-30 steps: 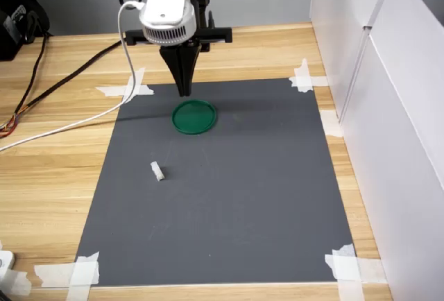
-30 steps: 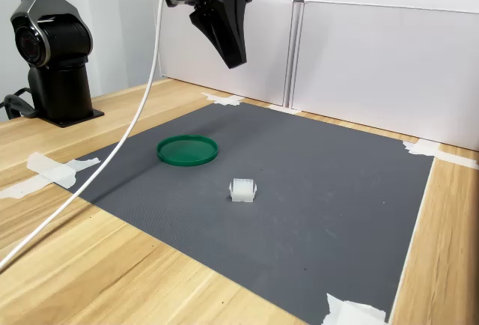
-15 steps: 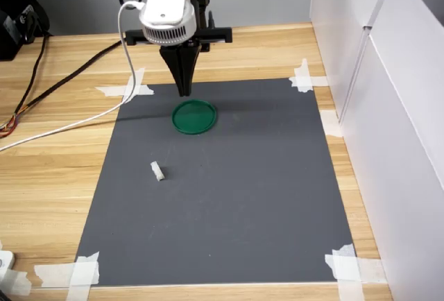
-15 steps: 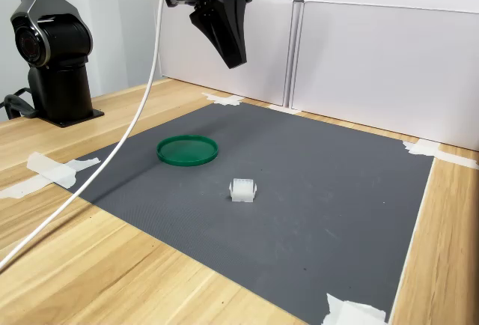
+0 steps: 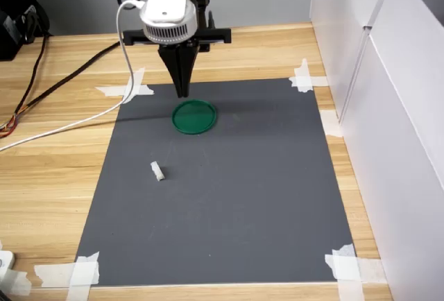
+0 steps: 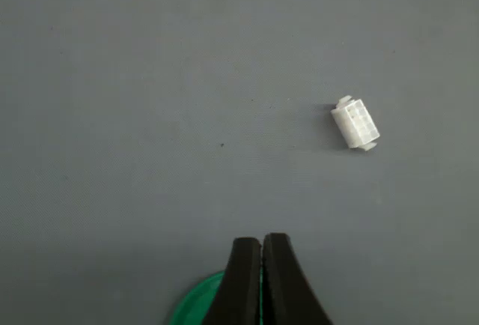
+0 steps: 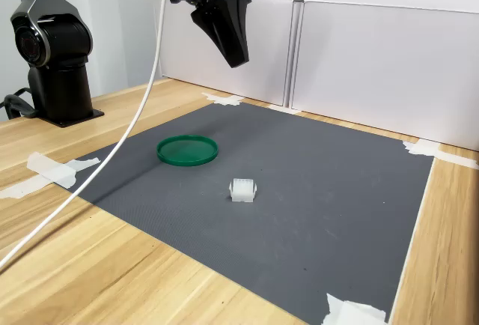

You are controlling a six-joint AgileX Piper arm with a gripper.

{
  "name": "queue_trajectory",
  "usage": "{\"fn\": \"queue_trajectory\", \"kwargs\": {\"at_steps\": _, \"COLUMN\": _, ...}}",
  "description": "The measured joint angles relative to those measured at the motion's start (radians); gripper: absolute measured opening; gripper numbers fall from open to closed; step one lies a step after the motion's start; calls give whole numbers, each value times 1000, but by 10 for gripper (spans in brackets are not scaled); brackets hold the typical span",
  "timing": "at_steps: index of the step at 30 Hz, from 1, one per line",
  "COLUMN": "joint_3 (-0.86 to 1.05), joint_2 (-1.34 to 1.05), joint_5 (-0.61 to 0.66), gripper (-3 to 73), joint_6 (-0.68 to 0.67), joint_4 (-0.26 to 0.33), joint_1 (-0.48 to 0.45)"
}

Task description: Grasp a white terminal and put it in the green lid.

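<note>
jaws pressed together on the gripper (image 5: 183, 93), empty, hanging high above the far edge of the grey mat (image 5: 229, 197), just behind the green lid (image 5: 194, 116) in the first exterior view. green lid flat on the mat near that far edge, bare inside. white terminal (image 5: 157, 171) lying alone on the mat, well apart from the lid, toward the first exterior view's left edge. wide bare mat all around it. white panels (image 5: 388, 107) walling the first exterior view's right side. mat corners taped to the wooden surface (image 5: 55, 169)
</note>
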Motion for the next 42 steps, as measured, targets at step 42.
{"fn": "queue_trajectory", "kwargs": {"at_steps": 42, "joint_3": -265, "joint_2": 169, "joint_5": 278, "gripper": -21, "joint_6": -946, "joint_4": 359, "joint_1": -280}}
